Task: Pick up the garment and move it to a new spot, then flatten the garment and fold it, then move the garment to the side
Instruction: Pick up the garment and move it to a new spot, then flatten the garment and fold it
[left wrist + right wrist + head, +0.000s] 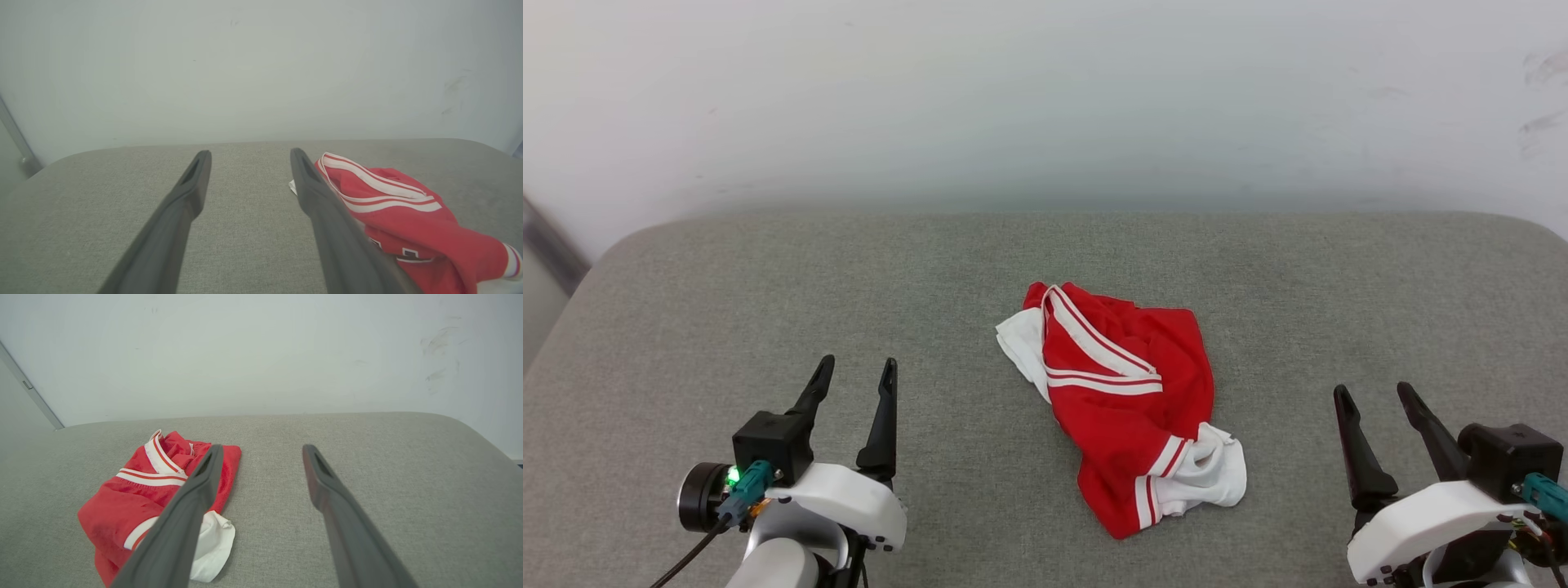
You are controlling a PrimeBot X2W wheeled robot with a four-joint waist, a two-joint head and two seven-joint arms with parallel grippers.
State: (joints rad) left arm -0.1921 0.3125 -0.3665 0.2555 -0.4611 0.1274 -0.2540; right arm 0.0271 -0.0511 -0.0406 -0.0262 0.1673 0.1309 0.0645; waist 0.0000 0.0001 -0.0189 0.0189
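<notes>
The garment (1123,392) lies crumpled in a heap at the middle of the grey surface, red with white sleeves and red-and-white striped trim. Its lettering is mostly hidden in the folds; a bit of black print peeks out on the garment (408,228) in the left wrist view. My left gripper (859,366) rests open at the lower left, well apart from the cloth, its fingers empty. My right gripper (1374,392) is open at the lower right, also clear of it. The garment (135,494) sits left of the right gripper's fingers (204,473) in that wrist view.
The grey fabric-covered surface (768,286) has rounded far corners and ends at a pale wall (1045,98). A grey strip (547,245) runs down the wall at the far left.
</notes>
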